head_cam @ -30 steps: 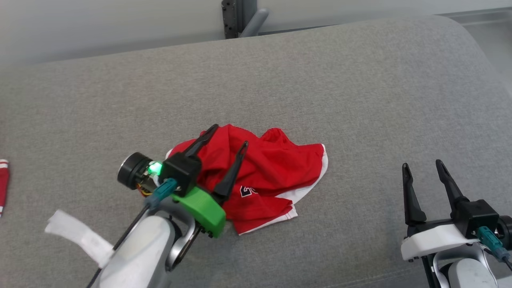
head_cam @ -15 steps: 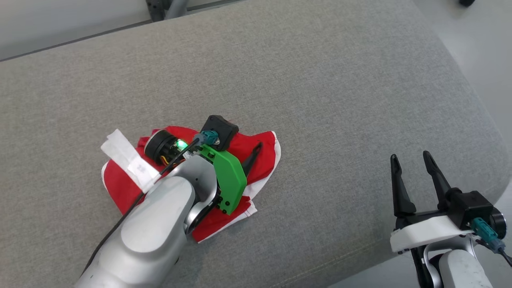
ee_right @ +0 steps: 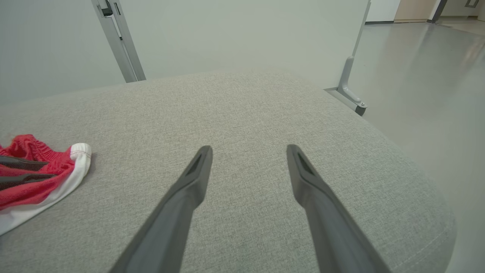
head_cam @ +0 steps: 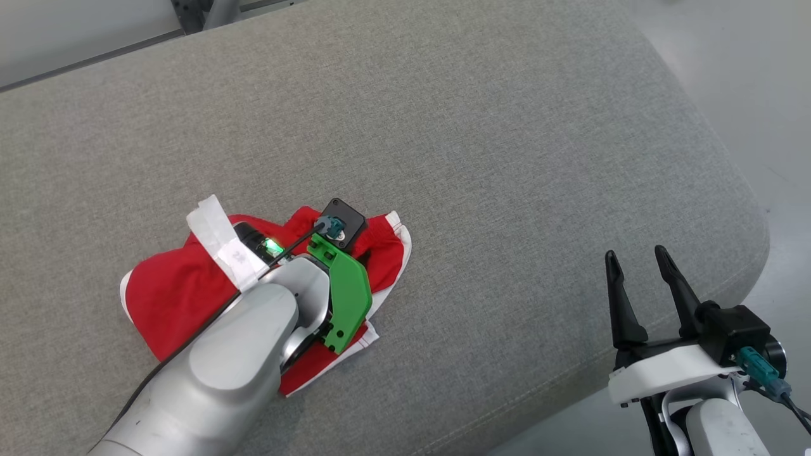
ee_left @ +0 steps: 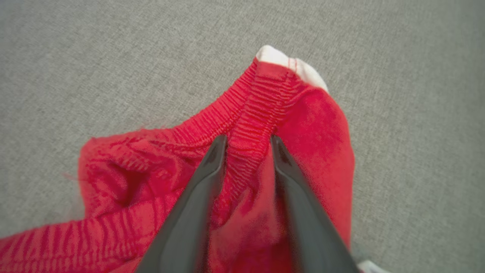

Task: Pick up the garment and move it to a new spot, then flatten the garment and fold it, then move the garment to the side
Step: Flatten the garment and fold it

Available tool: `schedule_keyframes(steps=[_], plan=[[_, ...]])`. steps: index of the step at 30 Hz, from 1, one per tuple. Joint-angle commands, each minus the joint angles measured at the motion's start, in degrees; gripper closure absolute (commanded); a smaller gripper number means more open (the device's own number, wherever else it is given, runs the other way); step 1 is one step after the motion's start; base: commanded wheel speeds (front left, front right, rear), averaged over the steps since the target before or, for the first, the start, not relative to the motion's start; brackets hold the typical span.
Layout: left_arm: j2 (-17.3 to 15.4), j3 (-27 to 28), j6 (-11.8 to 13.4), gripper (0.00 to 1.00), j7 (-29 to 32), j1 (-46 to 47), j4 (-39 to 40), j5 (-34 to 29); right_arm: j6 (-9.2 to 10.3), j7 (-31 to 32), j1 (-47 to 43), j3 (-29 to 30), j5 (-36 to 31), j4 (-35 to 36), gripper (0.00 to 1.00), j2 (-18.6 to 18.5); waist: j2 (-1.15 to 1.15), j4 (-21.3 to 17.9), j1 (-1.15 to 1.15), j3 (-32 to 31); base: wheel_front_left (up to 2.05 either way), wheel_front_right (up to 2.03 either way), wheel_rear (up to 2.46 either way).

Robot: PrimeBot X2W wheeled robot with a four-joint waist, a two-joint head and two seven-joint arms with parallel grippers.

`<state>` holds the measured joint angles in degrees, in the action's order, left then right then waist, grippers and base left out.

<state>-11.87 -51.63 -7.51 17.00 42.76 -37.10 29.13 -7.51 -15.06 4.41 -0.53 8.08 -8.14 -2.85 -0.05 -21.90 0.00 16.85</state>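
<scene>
1. Fingers (ee_left: 189,204) of the left claw (ee_left: 248,139) stand part-way apart astride a raised fold of ribbed waistband (ee_left: 252,110). Cloth fills the gap between them. Whether they bite on it or merely flank it I cannot tell.
2. Right claw (head_cam: 637,254) is spread wide with nothing between its fingers. It sits by the near right edge of the bench (head_cam: 507,139), well apart from the cloth.
3. Garment (head_cam: 165,291): red with white edging, crumpled. It lies on the near left part of the bench in the head view, partly under the left forearm (head_cam: 234,354).
4. Step in hand, as I judge it: the first one, picking the garment up to move it to a new spot. Flattening and folding are not yet begun.
5. Next move calls for the left claw to clamp firmly on the waistband ridge. It should then lift high enough that the hanging cloth clears the bench before any carry. A grip on a single layer could slip, so the doubled fold should help.
6. Long axis, in the head view, runs left to right and rises a little toward the right. The waistband end, with its white trim (ee_left: 291,62), points right and away from the robot, and the rest trails off to the left. Bunched as it is, front and back cannot be told apart.
</scene>
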Motion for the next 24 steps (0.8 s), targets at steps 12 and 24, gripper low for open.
schedule_keyframes(steps=[12,24], plan=[[3.05,6.22,3.56,1.00,-12.67,5.99,6.67,4.32,0.04,-0.19,-1.66,0.02,1.28,-1.31,0.00,-0.08,0.05,1.26,0.00,-3.42,0.00,0.00,0.00],[3.20,14.17,10.89,1.00,-30.78,6.12,17.63,1.23,0.04,-0.19,-2.90,0.81,1.23,-1.86,0.00,-0.05,0.05,5.37,0.00,-5.80,0.00,0.00,0.00]])
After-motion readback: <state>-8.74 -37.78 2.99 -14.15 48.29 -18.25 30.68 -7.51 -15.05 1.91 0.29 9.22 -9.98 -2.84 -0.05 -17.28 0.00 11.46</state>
